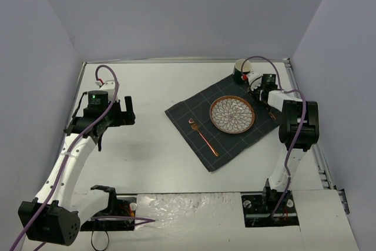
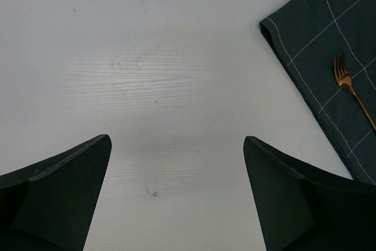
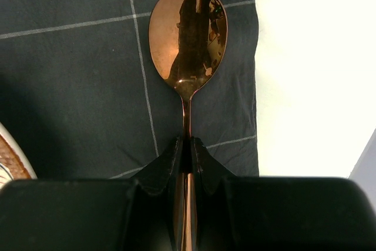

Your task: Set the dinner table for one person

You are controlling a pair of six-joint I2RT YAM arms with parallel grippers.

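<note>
On the white dinner table [image 1: 153, 163] lies a dark grey grid-lined cloth [image 1: 188, 116]. On it sit a patterned plate [image 1: 232, 114] and, to its left, a copper fork [image 1: 202, 136], also in the left wrist view [image 2: 351, 89]. My right gripper [image 3: 187, 142] is shut on the handle of a copper spoon [image 3: 188, 33], whose bowl lies over the cloth [image 3: 70, 86] near its right edge, right of the plate. In the top view the right gripper [image 1: 258, 86] is at the cloth's far right corner. My left gripper [image 2: 176, 145] is open and empty over bare table, left of the cloth [image 2: 329, 33].
A green and white mug [image 1: 241, 70] stands at the cloth's far corner, just behind my right gripper. Grey walls close in the table on three sides. A metal rail [image 1: 320, 157] runs along the table's right edge.
</note>
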